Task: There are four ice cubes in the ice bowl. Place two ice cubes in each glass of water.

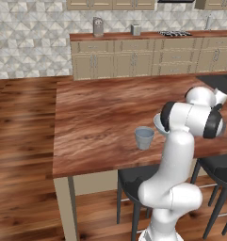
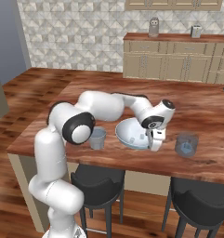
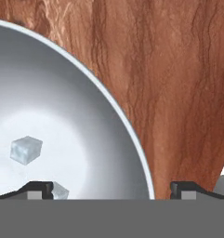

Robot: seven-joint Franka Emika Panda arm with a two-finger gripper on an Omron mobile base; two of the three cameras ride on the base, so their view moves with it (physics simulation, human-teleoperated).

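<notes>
Hand (image 2: 154,145) spread wide, empty, straddling ice bowl (image 2: 132,135) rim on counter (image 2: 211,111) | two ice cubes (image 3: 26,149) seen inside, others possibly hidden | glasses (image 2: 98,138) flank bowl, right one already holding ice | some drops remain

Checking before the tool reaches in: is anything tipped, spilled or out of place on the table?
Nothing stands out. Both glasses stand upright on either side of the ice bowl, the wooden table looks dry, and the ice cubes visible lie inside the bowl and the right glass.

Glossy white rounded arm (image 2: 99,106) segments, black joint bands, small dark tool (image 3: 111,188) fingertips.
</notes>
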